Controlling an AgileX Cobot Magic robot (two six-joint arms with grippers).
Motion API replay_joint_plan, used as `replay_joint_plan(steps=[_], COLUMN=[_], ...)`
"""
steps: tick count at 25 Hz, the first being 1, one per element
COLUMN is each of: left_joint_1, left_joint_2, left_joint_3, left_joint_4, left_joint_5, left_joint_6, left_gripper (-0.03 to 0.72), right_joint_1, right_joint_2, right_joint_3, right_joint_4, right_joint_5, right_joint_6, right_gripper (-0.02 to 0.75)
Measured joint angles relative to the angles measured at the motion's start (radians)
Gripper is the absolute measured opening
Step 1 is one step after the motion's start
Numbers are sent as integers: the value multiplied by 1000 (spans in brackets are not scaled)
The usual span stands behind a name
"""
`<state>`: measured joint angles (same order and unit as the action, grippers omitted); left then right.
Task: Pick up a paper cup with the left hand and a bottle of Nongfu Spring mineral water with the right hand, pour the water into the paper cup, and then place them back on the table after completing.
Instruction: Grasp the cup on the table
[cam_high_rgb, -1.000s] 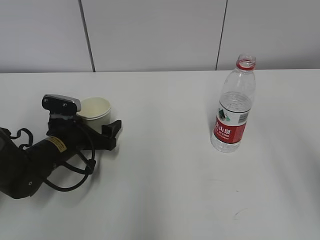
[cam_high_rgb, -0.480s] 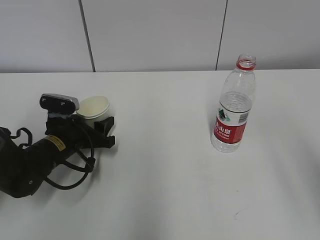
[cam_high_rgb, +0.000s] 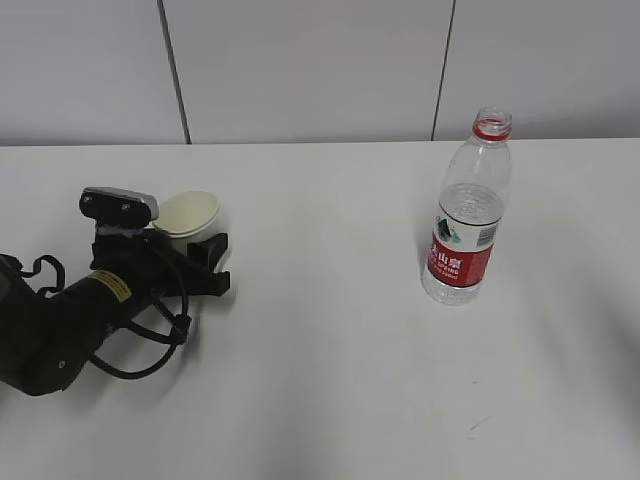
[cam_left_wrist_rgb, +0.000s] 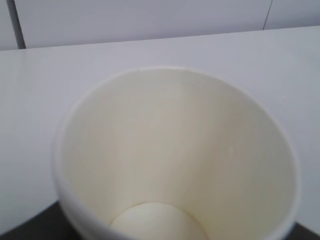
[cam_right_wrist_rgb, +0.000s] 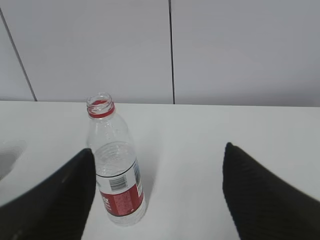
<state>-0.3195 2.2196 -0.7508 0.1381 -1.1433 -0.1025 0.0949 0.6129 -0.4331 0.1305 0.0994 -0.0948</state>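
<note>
The left tool (cam_high_rgb: 205, 262) sits low on the white desk (cam_high_rgb: 330, 380) at the left of the exterior view, its 2 fingers pressed against the sides of the paper cup (cam_high_rgb: 187, 215), which tilts slightly; the left wrist view shows the cup (cam_left_wrist_rgb: 175, 155) filling the frame, empty and dry inside. Whether its base touches the desk or has cleared it cannot be told. The Nongfu Spring bottle (cam_high_rgb: 468, 222) stands upright and uncapped well apart to the right, with its red label low on its body and the water (cam_high_rgb: 471, 210) level high. The right tool (cam_right_wrist_rgb: 155, 200) is spread wide, the bottle (cam_right_wrist_rgb: 115, 165) beyond and nearer its left finger, not touched; this arm does not show in the exterior view. By my reading, step 1 of the task is about done on the cup side, while grasping the bottle, pouring, and setting both back down all remain.
</note>
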Motion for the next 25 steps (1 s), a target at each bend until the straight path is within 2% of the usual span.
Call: replay_joint_plan(steps=[8,17,19,22,25], left_joint_1=[0,0,0,0,0], left_joint_2=[0,0,0,0,0], left_joint_3=[0,0,0,0,0], left_joint_4=[0,0,0,0,0], left_joint_5=[-1,-2,-2,-2,-2], left_joint_6=[0,0,0,0,1], left_gripper=[398,398,398,398,398], right_joint_1=[0,0,0,0,0], right_joint_2=[269,576,635,722,796], right_joint_3=[0,0,0,4,25], right_joint_4=[6,2,-48,-215,-334], right_joint_5=[-139,-439,-497,-614,-781], right_joint_6=[0,82,95,148,205], right_gripper=[587,587,587,587,587])
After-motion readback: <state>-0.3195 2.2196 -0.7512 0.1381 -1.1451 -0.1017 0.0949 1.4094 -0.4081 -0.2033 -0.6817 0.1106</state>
